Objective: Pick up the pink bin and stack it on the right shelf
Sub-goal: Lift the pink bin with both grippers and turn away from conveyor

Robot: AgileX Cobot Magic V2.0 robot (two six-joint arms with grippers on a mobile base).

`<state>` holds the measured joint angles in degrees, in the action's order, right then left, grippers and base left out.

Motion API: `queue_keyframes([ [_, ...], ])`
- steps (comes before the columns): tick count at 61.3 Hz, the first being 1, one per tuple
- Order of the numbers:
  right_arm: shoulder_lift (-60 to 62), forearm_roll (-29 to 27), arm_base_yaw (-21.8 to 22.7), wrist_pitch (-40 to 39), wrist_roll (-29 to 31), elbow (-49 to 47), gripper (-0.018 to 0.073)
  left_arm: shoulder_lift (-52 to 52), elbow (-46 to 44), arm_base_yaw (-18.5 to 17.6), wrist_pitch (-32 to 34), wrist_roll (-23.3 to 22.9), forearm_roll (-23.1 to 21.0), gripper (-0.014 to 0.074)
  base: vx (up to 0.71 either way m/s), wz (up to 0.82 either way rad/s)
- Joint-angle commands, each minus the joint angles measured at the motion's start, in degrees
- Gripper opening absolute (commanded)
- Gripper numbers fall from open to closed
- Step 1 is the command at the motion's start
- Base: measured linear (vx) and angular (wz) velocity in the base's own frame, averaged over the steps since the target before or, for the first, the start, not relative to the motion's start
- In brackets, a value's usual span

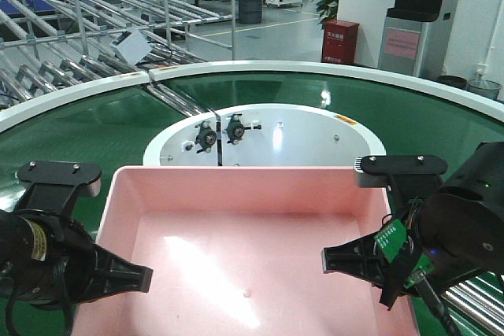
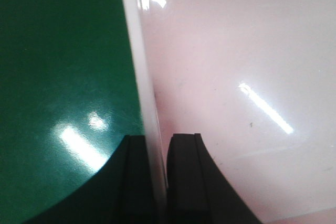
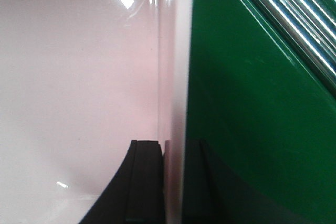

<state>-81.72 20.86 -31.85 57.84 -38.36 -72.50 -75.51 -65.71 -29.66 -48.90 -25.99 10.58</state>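
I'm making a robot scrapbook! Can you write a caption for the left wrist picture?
Left gripper clamps the rim of the pink bin, one finger inside, one over the green conveyor belt.

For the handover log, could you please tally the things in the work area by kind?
Pink bin: 1
Grippers: 2, the left gripper and the right gripper, each clamped on a side wall of the bin
Green conveyor belt: 1
Total: 4
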Motion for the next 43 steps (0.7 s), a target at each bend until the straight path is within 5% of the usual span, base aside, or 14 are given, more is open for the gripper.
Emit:
queue_keyframes([
  [1,2.1,5.1,0.4,-1.2,0.3,-1.6,0.0053,2.3,-1.7,-0.1,3.0,0.1,2.0,0.0146,-0.04,-0.12],
  [43,2.1,5.1,0.4,-1.2,0.3,-1.6,0.0053,2.3,-1.7,-0.1,3.1,0.1,2.0,0.0146,-0.13,-0.43],
])
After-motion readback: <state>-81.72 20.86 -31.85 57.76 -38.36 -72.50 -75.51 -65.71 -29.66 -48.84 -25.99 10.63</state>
